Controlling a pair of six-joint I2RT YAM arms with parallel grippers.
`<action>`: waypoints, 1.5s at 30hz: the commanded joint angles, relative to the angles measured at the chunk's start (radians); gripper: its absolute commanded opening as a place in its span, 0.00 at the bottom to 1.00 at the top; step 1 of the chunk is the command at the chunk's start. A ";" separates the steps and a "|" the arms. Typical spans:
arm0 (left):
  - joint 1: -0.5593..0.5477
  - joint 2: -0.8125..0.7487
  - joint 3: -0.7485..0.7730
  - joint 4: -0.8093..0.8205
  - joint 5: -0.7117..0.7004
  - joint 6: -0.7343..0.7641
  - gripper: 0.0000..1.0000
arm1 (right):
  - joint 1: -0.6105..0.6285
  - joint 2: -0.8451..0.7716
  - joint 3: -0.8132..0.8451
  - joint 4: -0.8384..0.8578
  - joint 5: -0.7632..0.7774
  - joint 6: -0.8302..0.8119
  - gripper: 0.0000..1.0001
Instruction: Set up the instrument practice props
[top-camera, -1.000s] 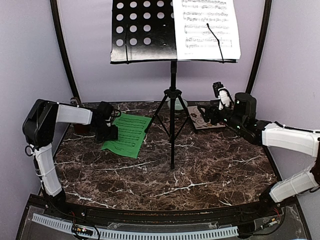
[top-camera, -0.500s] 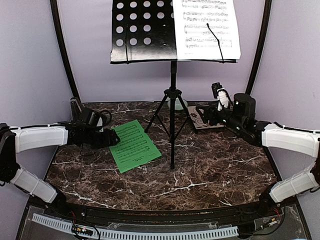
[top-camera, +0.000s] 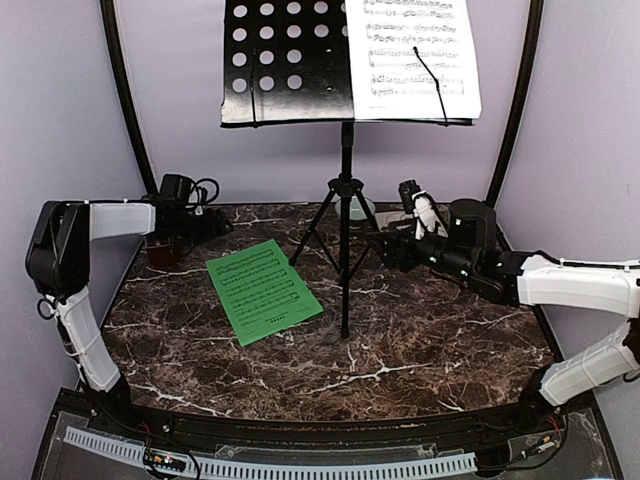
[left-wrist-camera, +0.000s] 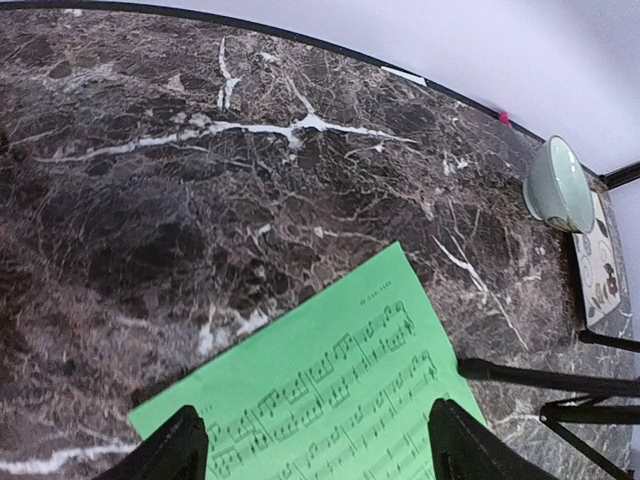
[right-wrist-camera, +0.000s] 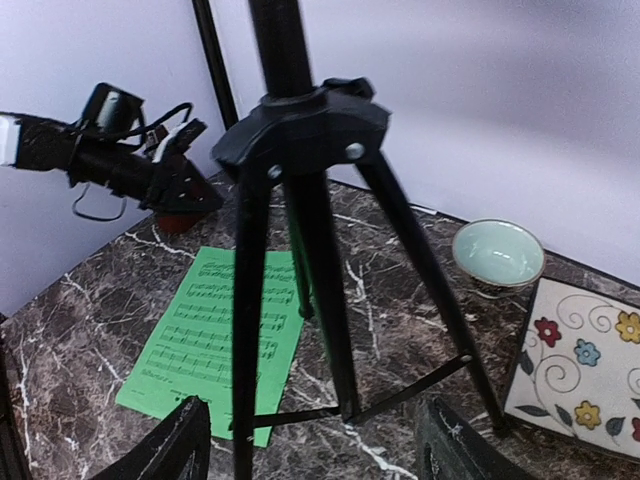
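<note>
One sheet is up, the white sheet (top-camera: 412, 55) on the music stand (top-camera: 290, 60), while the green sheet (top-camera: 264, 290) lies flat on the surface (top-camera: 420, 340) beside it, so the left jaws, spread and empty like the right jaws, should next pinch its edge.

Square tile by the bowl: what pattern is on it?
Cream tile with dark swirls and red, blue and yellow flowers; clearest in the right wrist view.
</note>
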 joint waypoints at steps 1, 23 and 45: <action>0.030 0.090 0.094 -0.106 0.007 0.028 0.78 | 0.075 0.016 -0.026 0.015 0.014 0.052 0.70; 0.144 0.130 -0.360 0.630 0.411 -0.291 0.64 | 0.183 0.083 0.035 -0.015 0.056 0.013 0.69; 0.115 0.129 -0.301 0.604 0.381 -0.249 0.15 | 0.183 0.078 0.059 -0.035 0.074 -0.008 0.69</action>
